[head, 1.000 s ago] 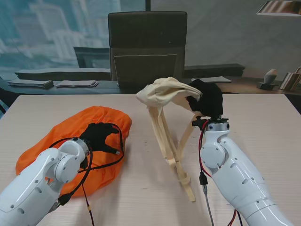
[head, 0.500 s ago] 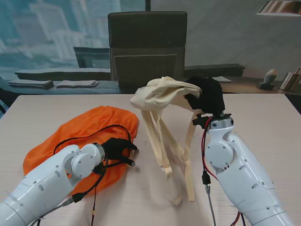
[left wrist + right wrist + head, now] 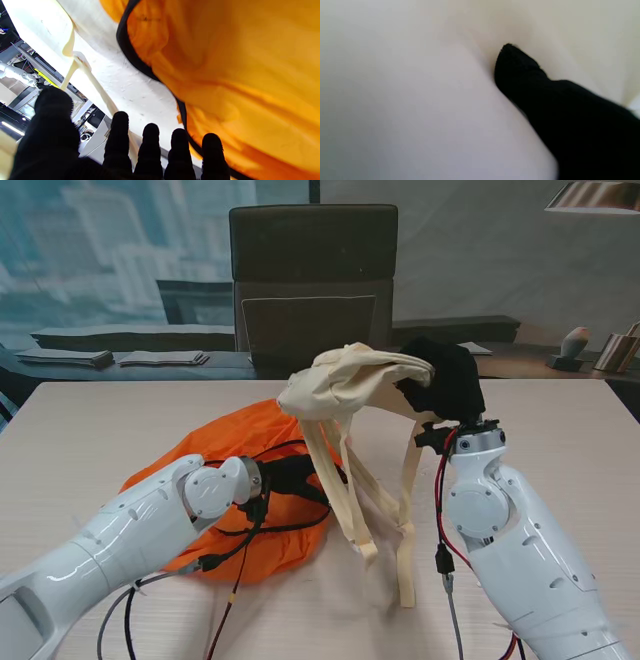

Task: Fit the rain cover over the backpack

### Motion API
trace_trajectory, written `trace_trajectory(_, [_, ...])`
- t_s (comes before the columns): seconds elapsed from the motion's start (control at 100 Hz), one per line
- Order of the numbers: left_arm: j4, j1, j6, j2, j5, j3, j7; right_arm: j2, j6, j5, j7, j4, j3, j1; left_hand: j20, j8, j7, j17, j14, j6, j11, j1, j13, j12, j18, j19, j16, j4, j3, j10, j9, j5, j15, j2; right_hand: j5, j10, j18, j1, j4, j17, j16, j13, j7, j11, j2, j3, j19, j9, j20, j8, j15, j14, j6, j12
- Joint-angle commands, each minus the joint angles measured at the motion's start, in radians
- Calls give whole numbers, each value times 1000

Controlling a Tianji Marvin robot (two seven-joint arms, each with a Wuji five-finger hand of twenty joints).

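Note:
The orange rain cover (image 3: 255,525) with a black elastic edge lies bunched on the table, left of centre. My left hand (image 3: 292,478) rests on its right part. In the left wrist view its black fingertips (image 3: 149,135) stand apart from the thumb with nothing between them, and the rain cover (image 3: 237,75) fills the space beside them. My right hand (image 3: 445,390) is shut on the cream backpack (image 3: 345,380) and holds it above the table. The backpack's straps (image 3: 350,500) hang down to the table top. The right wrist view shows only blurred cream fabric (image 3: 420,87) and one black finger (image 3: 520,70).
A dark office chair (image 3: 313,280) stands behind the far table edge. Papers (image 3: 160,358) lie on the desk beyond it. My left arm's black cables (image 3: 235,580) trail over the cover and the wooden table (image 3: 90,430).
My left hand has swept to the right, and the rain cover has slid with it toward the hanging straps. The backpack has shifted slightly and its straps now hang straighter.

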Motion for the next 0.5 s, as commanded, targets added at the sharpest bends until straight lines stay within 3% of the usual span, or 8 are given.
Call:
trace_trajectory(0.0, [-68,27,23,8,53,-29,14,2,-6,4,7,-18,6,-3,34,34,47,4,-13,-41,15,14,31,-2,-3,71,-9,4,53,-15,43,63,28,17,44,47,-7,66,9,-11,25,46,97,18,118,102,21,23,32,70,45,-18,-114,23])
trace_trajectory(0.05, [-109,61,26,23,109,-72,38,3,-5,10,15,-24,9,-6,55,55,81,24,-10,-52,29,23,63,5,1,118,-2,4,89,-18,87,118,49,17,44,47,-8,65,9,-11,25,45,97,18,120,100,21,22,32,70,44,-18,-114,23])
trace_trajectory(0.09, [-143,98,27,36,163,-117,66,4,-3,13,23,-30,11,-11,76,94,116,49,4,-55,43,2,105,20,4,169,14,-11,182,-16,137,159,75,0,43,47,-8,66,10,-12,25,44,97,18,121,99,20,21,33,70,44,-18,-114,23])
trace_trajectory(0.18, [-236,193,48,63,279,-233,112,5,0,18,33,-44,11,-26,129,139,168,94,40,-58,63,17,163,44,0,275,55,-17,265,-2,201,192,131,-13,42,47,-9,65,10,-15,25,42,96,19,122,96,19,20,33,71,43,-19,-113,24])
trace_trajectory(0.34, [-408,362,86,100,423,-440,113,5,4,56,65,-87,14,-60,167,164,200,124,57,-57,99,24,211,84,-10,352,100,-32,291,-9,251,210,192,-42,41,50,-10,69,12,-16,26,39,96,20,122,94,18,18,35,72,44,-17,-113,24])
trace_trajectory(0.49, [-506,486,120,111,607,-596,189,11,3,61,94,-119,15,-95,191,305,336,137,64,-97,168,34,250,168,-14,396,166,-37,278,-37,294,195,262,-101,41,48,-11,67,13,-17,28,39,95,22,122,94,21,17,39,72,47,-18,-113,24])
